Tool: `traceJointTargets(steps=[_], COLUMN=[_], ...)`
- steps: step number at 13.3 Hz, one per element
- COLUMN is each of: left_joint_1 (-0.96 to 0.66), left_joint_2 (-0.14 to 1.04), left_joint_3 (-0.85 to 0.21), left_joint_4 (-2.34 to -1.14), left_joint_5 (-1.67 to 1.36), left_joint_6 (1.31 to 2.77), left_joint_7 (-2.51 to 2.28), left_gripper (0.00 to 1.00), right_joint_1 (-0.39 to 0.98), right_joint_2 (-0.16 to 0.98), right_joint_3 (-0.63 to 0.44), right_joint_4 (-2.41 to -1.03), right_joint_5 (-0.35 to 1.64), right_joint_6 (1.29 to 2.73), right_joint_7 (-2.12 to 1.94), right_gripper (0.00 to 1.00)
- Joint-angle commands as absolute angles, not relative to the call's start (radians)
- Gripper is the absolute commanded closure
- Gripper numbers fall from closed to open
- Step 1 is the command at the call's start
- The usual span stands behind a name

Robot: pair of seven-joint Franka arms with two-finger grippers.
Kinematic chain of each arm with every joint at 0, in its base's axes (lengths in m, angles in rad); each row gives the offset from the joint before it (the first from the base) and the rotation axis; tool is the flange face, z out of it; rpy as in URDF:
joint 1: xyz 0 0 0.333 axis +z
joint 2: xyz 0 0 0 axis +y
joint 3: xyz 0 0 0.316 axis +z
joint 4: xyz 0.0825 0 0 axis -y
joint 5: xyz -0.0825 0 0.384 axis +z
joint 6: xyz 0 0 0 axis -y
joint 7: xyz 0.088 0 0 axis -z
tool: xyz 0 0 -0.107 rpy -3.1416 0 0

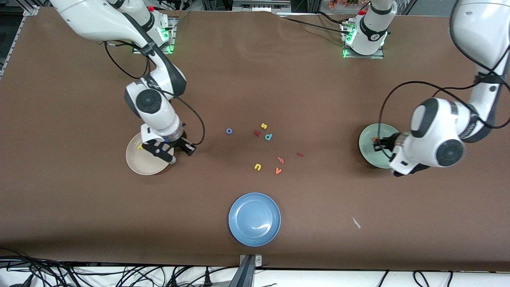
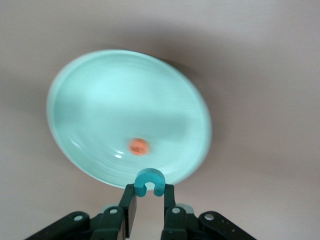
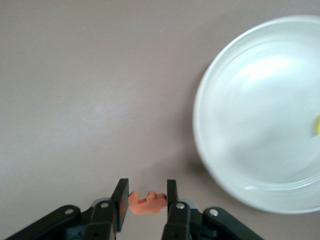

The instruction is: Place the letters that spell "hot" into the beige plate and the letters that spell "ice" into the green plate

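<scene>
Brown table, left tool gripping teal c, right tool gripping orange t crosswise.

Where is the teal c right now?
The teal c is pinched in the left gripper, over the green plate's rim, near the orange e lying in it.

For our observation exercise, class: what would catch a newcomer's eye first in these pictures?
Both arms carry a foam letter: the left gripper pinches a teal c over the green plate, where an orange e already lies, and the right gripper holds an orange t beside the beige plate. Loose letters scatter mid-table, with an empty blue plate nearer the front camera.
</scene>
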State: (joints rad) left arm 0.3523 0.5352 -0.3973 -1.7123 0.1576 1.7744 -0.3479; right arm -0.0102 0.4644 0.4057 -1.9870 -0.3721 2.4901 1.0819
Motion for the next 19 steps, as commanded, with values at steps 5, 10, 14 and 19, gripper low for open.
traceJointTargets(steps=[5,10,14,19], left_joint_1=[0.472,0.482,0.462,0.419], left_joint_2=[0.549,0.554,0.503,0.509], left_joint_3=[-0.405,-0.405,-0.458,-0.626], left_joint_4=[-1.87,-1.887,-1.824,-1.79], left_joint_5=[0.248,0.27,0.243,0.181], left_joint_6=[1.974,2.002,1.89,1.879], left_joint_7=[-0.138,-0.14,-0.187,-0.59], left_gripper=[0.88,0.15,0.0,0.0], right_joint_1=[-0.129,-0.13,-0.091,0.053], right_joint_2=[0.336,0.337,0.35,0.425], right_joint_3=[0.402,0.402,0.403,0.405], right_joint_4=[-2.161,-2.161,-2.151,-2.119], right_joint_5=[-0.382,-0.383,-0.382,-0.382], right_joint_6=[2.49,2.491,2.5,2.592], right_joint_7=[0.801,0.802,0.882,1.208], right_gripper=[0.63,0.41,0.39,0.39])
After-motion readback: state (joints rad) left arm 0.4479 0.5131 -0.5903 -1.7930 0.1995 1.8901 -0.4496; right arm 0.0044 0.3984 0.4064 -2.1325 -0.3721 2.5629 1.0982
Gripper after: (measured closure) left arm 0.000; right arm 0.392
